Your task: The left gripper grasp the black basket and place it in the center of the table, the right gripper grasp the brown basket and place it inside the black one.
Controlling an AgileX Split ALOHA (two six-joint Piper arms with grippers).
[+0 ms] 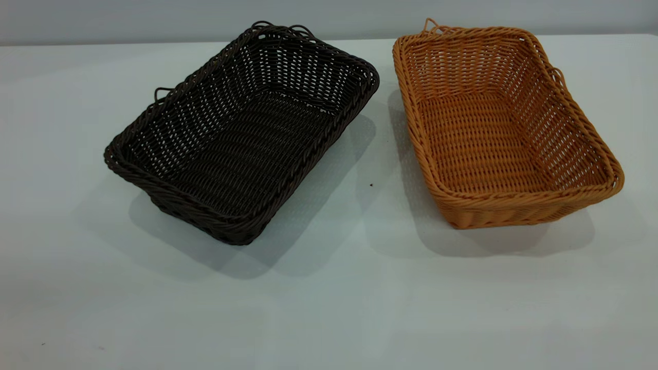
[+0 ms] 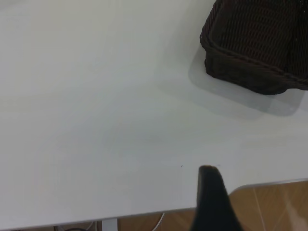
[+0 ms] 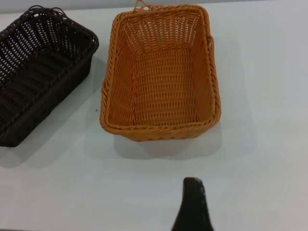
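**Two wicker baskets set side by side on white table**

The black basket [image 1: 241,136] is seen lying on the table [image 1: 329,308], left of centre in the exterior view and turned at an angle, its braided rim and small wire loops picked out against the pale surface. The brown basket [image 1: 504,128] is placed to its right, apart from it, with a strip of bare tabletop left between the two. Both are shown upright and with nothing in them, each throwing a soft shadow toward the camera. A small dark speck [image 1: 371,185] is noted on the surface between them. Beyond the far edge of the table, a plain grey-white wall [image 1: 154,18] is visible.

No arm is caught in the exterior view. In the left wrist view, only one dark finger [image 2: 211,202] of the left gripper is shown, held above the table near its edge, with wood-toned flooring [image 2: 274,207] seen past it and the black basket well apart. In the right wrist view, one dark finger [image 3: 192,207] of the right gripper is likewise seen, short of the brown basket. Whether either pair of fingers is spread or closed cannot be told.
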